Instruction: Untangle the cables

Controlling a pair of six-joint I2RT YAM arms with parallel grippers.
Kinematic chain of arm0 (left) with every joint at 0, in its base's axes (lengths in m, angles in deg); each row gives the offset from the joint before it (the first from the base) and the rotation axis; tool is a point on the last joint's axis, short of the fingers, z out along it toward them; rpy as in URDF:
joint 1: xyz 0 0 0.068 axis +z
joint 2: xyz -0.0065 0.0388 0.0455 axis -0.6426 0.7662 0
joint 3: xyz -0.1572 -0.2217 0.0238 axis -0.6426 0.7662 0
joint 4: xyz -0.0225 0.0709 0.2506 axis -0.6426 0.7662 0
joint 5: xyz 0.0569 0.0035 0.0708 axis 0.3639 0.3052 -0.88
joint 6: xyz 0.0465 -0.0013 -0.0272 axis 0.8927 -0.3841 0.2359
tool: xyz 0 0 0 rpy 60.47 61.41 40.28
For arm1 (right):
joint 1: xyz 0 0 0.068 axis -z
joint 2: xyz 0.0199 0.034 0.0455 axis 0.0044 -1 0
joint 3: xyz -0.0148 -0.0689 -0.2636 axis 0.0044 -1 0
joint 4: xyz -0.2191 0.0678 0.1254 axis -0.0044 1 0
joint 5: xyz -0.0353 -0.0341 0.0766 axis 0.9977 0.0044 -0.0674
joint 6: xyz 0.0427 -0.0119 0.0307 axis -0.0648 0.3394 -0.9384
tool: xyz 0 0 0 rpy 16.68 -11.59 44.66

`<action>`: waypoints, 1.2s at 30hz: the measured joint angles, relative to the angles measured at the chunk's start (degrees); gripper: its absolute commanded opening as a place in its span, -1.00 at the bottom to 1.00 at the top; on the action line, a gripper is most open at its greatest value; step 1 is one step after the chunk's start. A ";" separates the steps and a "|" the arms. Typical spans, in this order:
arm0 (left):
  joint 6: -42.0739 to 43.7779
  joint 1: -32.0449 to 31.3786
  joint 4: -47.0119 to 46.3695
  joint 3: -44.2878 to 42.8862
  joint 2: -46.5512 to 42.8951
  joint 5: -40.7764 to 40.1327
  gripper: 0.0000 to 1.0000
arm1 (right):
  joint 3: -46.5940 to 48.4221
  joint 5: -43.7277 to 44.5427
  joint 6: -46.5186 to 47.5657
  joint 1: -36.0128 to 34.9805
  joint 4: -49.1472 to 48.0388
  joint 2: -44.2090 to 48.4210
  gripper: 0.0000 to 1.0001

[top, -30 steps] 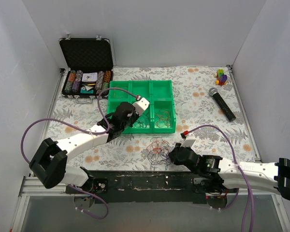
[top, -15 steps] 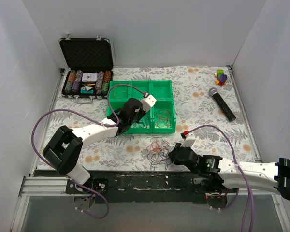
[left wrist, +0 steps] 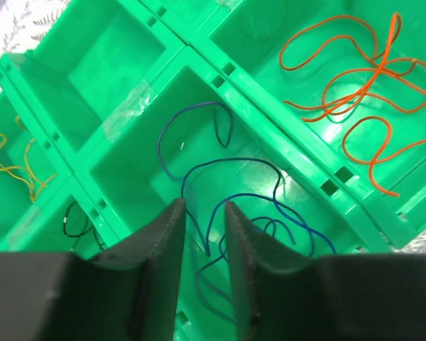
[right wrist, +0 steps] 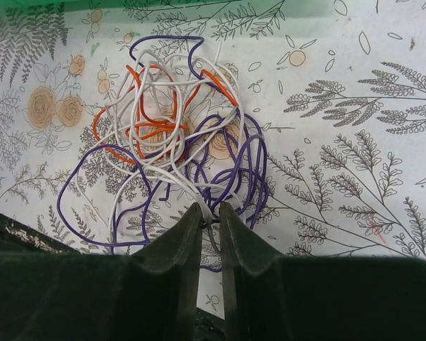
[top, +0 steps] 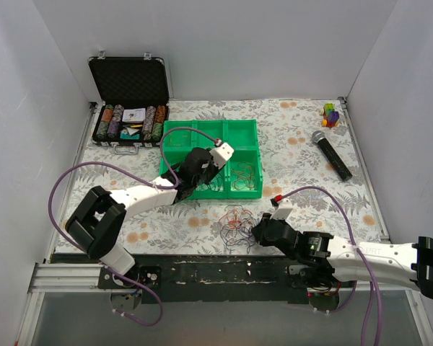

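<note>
The cable tangle lies near the counter's front edge, with the right tool pinched on one white strand. The left tool, slightly parted, hangs over a blue cable in the green tray.

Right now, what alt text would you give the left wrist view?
The left gripper, jaws slightly apart, hangs over a green tray compartment holding a blue cable that passes between its fingers. An orange cable lies in the compartment to the right; a yellow cable and a black cable lie in compartments to the left.
</note>
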 measured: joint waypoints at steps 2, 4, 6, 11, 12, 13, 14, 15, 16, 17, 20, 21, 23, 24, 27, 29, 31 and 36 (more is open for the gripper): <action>0.02 0.11 0.37 -0.09 0.00 0.35 -0.09 | -0.04 0.04 -0.15 0.00 0.04 0.39 -0.53; 0.02 0.33 1.38 -0.66 0.00 1.29 0.06 | -0.04 0.15 -0.28 0.00 0.04 0.42 -0.53; 0.15 0.37 2.80 -1.49 -0.37 2.58 0.14 | -0.04 0.15 -0.28 0.00 0.13 0.39 -0.53; 0.11 0.48 7.56 -3.85 -4.35 5.97 0.31 | -0.04 0.17 -0.28 0.00 0.39 0.11 -0.53; 0.11 0.50 8.50 -4.09 -5.66 7.08 0.34 | -0.04 0.17 -0.28 0.00 0.50 0.11 -0.53; 0.13 0.52 9.22 -4.13 -6.97 8.07 0.35 | -0.04 0.17 -0.26 0.00 0.59 0.13 -0.53; 0.28 0.59 10.29 -4.13 -8.63 9.99 0.36 | -0.04 0.17 -0.26 0.00 0.66 0.20 -0.53; 0.42 0.66 11.56 -4.09 -10.29 12.13 0.36 | -0.04 0.20 -0.24 0.00 0.68 0.26 -0.53; 0.83 0.66 12.76 -3.87 -12.24 14.99 0.36 | -0.04 0.20 -0.24 -0.02 0.74 0.35 -0.53; 1.29 0.55 13.73 -3.48 -13.88 17.70 0.36 | -0.04 0.17 -0.24 0.00 0.79 0.42 -0.53; 3.26 -0.52 15.34 -0.74 -17.86 25.35 0.41 | -0.04 0.20 -0.26 0.00 0.92 0.44 -0.53; 4.04 -1.40 16.13 0.46 -18.62 27.71 0.47 | -0.04 0.20 -0.28 0.00 0.92 0.44 -0.53; 5.81 -3.30 17.22 2.36 -18.69 31.50 0.50 | -0.04 0.20 -0.31 -0.02 0.98 0.55 -0.53; 6.69 -4.28 17.92 3.02 -18.16 32.87 0.50 | -0.04 0.20 -0.37 -0.02 1.07 0.72 -0.53; 9.25 -6.62 18.53 3.76 -15.10 35.47 0.50 | -0.07 0.20 -0.46 -0.02 1.11 1.44 -0.53; 10.49 -7.39 17.90 3.76 -13.05 36.74 0.51 | -0.07 0.26 -0.48 -0.04 1.25 1.70 -0.53; 11.52 -8.13 17.38 3.76 -11.69 37.75 0.51 | -0.07 0.46 -0.52 -0.04 1.40 1.86 -0.53; 13.73 -10.27 15.47 3.76 -10.40 40.96 0.52 | -0.07 1.07 -0.50 -0.04 1.88 2.67 -0.55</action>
